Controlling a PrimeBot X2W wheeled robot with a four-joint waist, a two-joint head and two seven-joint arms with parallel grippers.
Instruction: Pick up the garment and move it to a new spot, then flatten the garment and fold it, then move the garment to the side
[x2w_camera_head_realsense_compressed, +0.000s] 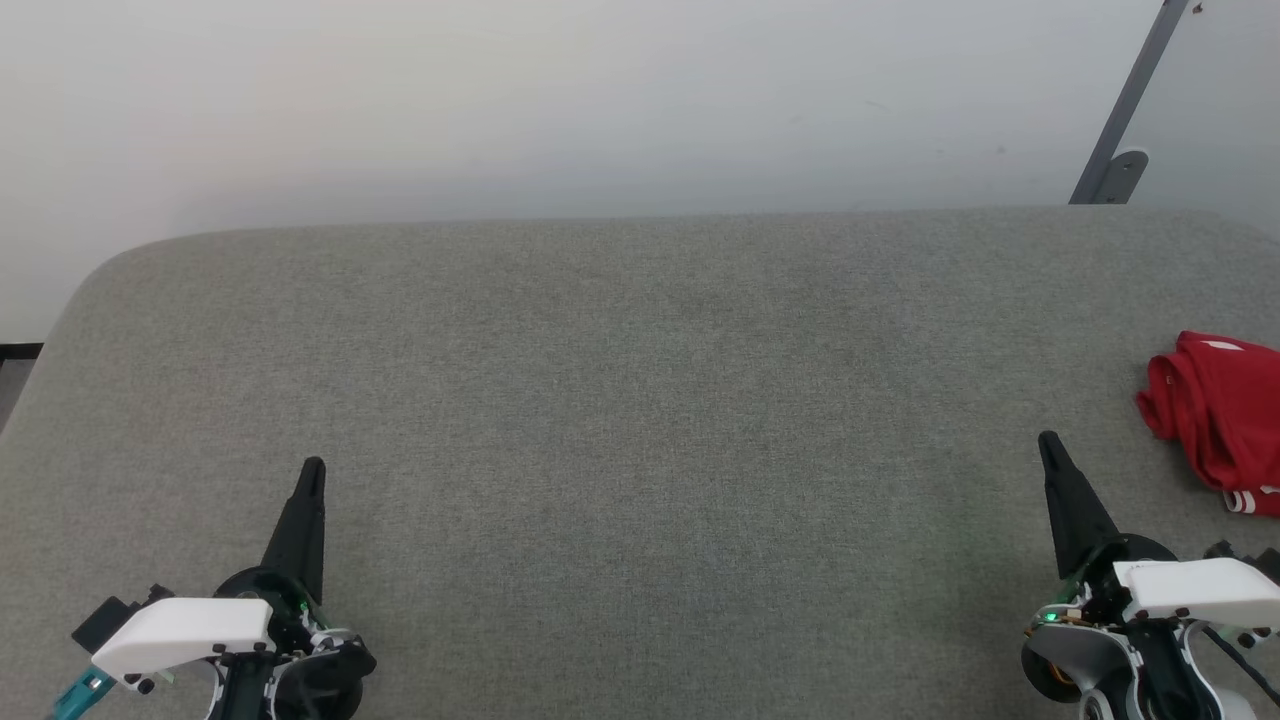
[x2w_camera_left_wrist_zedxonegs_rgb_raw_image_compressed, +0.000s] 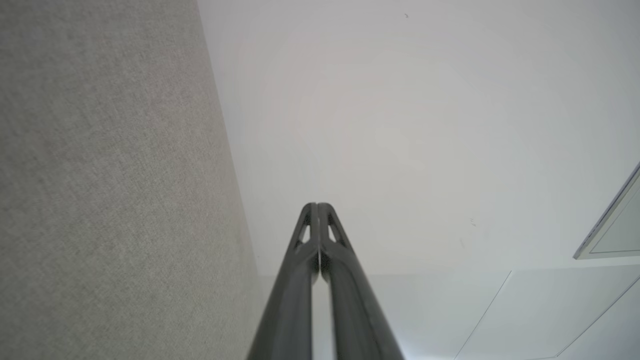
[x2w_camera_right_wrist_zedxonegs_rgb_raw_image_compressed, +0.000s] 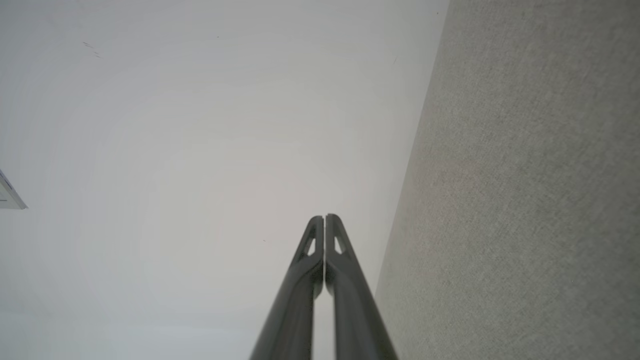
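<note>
Your left gripper (x2w_camera_head_realsense_compressed: 313, 468) and right gripper (x2w_camera_head_realsense_compressed: 1048, 441) are both pinched closed, holding nothing. You see the garment (x2w_camera_head_realsense_compressed: 1218, 410) bunched on the mat (x2w_camera_head_realsense_compressed: 640, 400), right of the right gripper.

The garment (x2w_camera_head_realsense_compressed: 1215, 410) is solid bright red, with a small white patch on top and a red-and-white striped band at its lower edge. The counter (x2w_camera_head_realsense_compressed: 640, 400) is muted grey-green in a fine flecked weave. The left gripper (x2w_camera_head_realsense_compressed: 313, 470) and the right gripper (x2w_camera_head_realsense_compressed: 1048, 440) are black with white shells, and a green light glows on the right one. The wall (x2w_camera_head_realsense_compressed: 600, 100) is pale off-white, the slanted bar (x2w_camera_head_realsense_compressed: 1130, 100) grey.
</note>
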